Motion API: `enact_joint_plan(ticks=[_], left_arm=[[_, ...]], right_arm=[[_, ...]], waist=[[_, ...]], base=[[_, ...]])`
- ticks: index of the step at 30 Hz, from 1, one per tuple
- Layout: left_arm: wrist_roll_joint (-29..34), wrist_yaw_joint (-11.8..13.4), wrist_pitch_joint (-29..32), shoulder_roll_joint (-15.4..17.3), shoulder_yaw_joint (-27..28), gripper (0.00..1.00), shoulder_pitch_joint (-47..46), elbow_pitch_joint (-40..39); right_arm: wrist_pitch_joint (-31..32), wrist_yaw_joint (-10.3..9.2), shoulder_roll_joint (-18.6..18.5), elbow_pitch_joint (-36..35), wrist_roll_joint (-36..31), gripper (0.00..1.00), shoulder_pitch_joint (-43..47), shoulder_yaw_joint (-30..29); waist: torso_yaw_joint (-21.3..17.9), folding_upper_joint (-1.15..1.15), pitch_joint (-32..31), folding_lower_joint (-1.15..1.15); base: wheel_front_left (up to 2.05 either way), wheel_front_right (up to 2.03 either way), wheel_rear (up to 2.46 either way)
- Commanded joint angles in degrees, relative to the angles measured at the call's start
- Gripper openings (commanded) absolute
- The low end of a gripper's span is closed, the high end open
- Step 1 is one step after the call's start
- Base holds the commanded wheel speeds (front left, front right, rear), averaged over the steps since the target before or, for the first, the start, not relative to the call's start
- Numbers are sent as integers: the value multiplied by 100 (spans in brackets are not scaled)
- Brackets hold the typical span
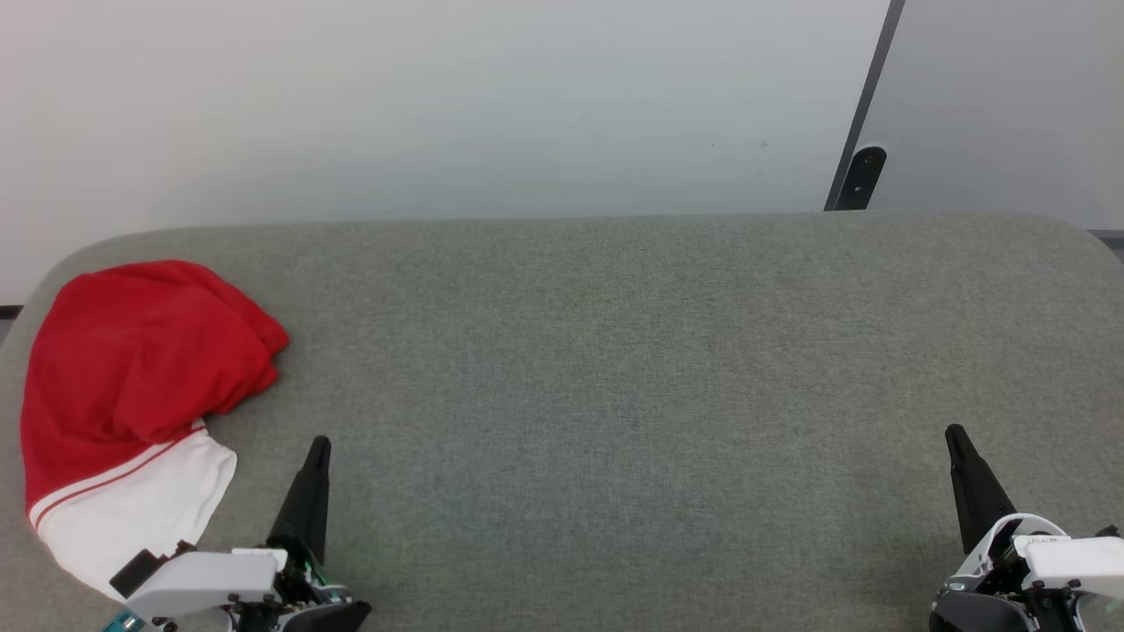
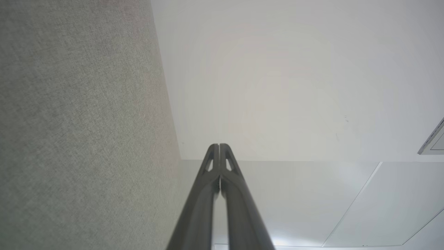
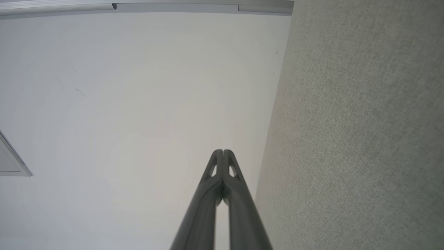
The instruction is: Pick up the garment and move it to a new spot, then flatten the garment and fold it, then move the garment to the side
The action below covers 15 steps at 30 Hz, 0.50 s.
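Note:
The garment, red with a white panel and a red-and-white stripe, lies crumpled at the far left of the grey fabric table. My left gripper is at the lower left, just right of the white panel and apart from it, shut with nothing in it. In the left wrist view the left gripper has its fingertips pressed together. My right gripper sits at the lower right, far from the garment, shut and empty. The right wrist view shows the right gripper with its tips meeting.
A pale wall rises behind the table's far edge. A dark bar with a bracket runs down the wall at the back right. The table's corners are rounded; the garment reaches close to the left edge.

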Motion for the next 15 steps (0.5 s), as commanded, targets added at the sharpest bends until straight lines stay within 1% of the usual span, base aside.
enact_joint_plan(ticks=[1,2,3,5,10,15], left_arm=[[-19,-23,12,18,10,0,-50,2],[-19,-23,12,18,10,0,-50,2],[3,2,-3,-4,-2,100,13,15],[9,6,-12,-25,-9,100,80,83],[101,5,-152,-20,-78,100,170,-29],[295,4,-302,6,-156,100,261,-110]], right_arm=[[10,0,-5,2,25,0,-16,15],[10,0,-5,2,25,0,-16,15],[-2,1,2,15,-1,100,4,-2],[-12,0,17,90,-4,100,59,5],[-164,0,15,24,-78,100,151,126],[-309,0,13,0,-324,100,225,207]], waist=[[0,0,0,0],[0,0,0,0],[0,0,0,0],[0,0,0,0],[5,0,0,0],[7,0,-1,0]], base=[[0,0,0],[0,0,0],[0,0,0],[0,0,0],[0,0,0],[0,0,0]])
